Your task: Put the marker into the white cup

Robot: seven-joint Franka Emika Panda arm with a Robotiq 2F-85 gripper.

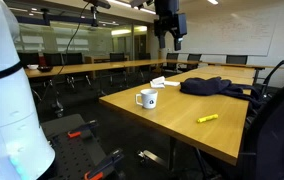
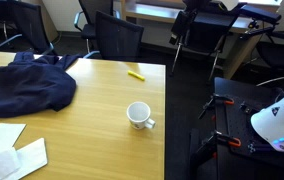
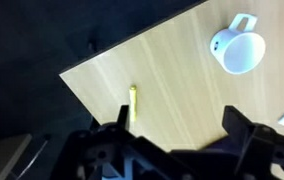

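Note:
The yellow marker (image 1: pixel 208 118) lies flat on the wooden table (image 1: pixel 182 120) near its front corner; it also shows in an exterior view (image 2: pixel 136 73) and in the wrist view (image 3: pixel 133 102). The white cup (image 1: pixel 148 98) stands upright on the table, apart from the marker, and shows in an exterior view (image 2: pixel 139 114) and in the wrist view (image 3: pixel 238 46). My gripper (image 1: pixel 169 36) hangs high above the table. In the wrist view its fingers (image 3: pixel 176 118) are spread open and empty, with the marker by one fingertip far below.
A dark blue garment (image 1: pixel 214 87) lies on the table behind the cup, also seen in an exterior view (image 2: pixel 22 85). White papers (image 2: pixel 12 155) lie at one end. Black office chairs (image 2: pixel 117 35) stand around the table. Red clamps (image 2: pixel 227 100) sit beside it.

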